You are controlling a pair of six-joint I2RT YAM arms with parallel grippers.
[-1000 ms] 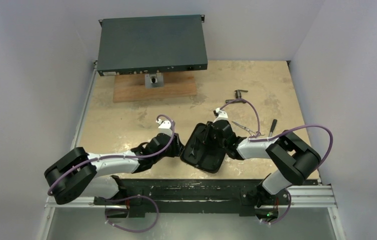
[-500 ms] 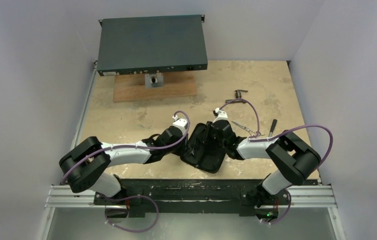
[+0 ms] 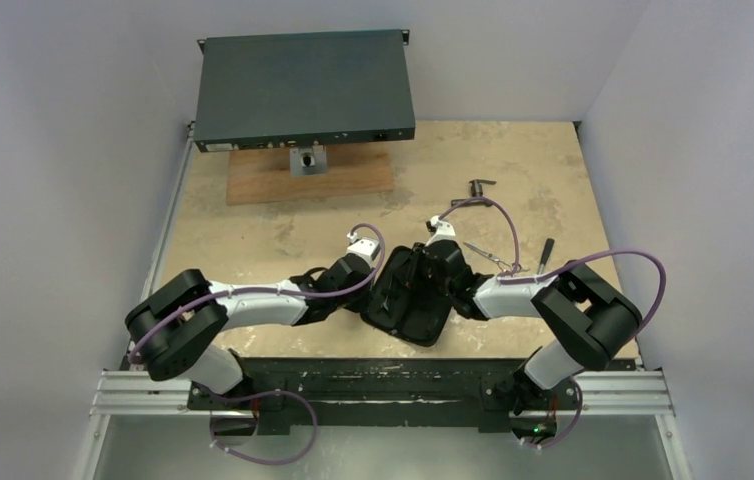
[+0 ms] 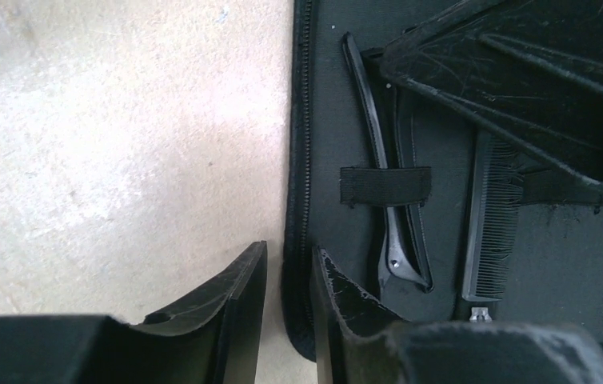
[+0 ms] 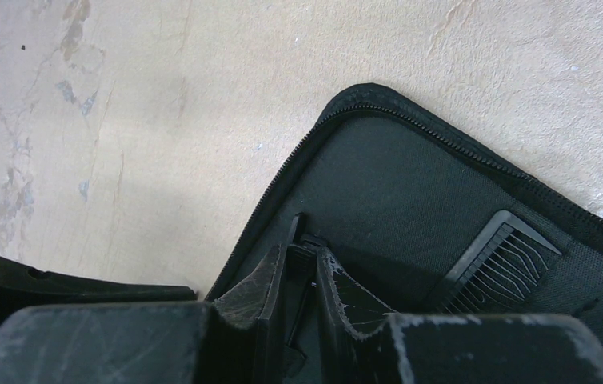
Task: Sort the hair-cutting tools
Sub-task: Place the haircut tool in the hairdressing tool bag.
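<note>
An open black zip case lies in the middle of the table. Inside it a thin black clip sits under an elastic band, with a black comb beside it. My right gripper reaches into the case and is shut on the clip's far end, the comb just to its right. My left gripper stands at the case's left rim, jaws narrowly apart astride the zipper edge, with table showing beside one finger. Silver scissors lie on the table right of the case.
A dark T-shaped piece and a slim dark tool lie at the right. A dark flat box rests on a wooden board at the back. Walls close in on both sides.
My left arm has turned and come down a little at the case's left rim, and its jaws have narrowed. The right arm and the case have not moved.
</note>
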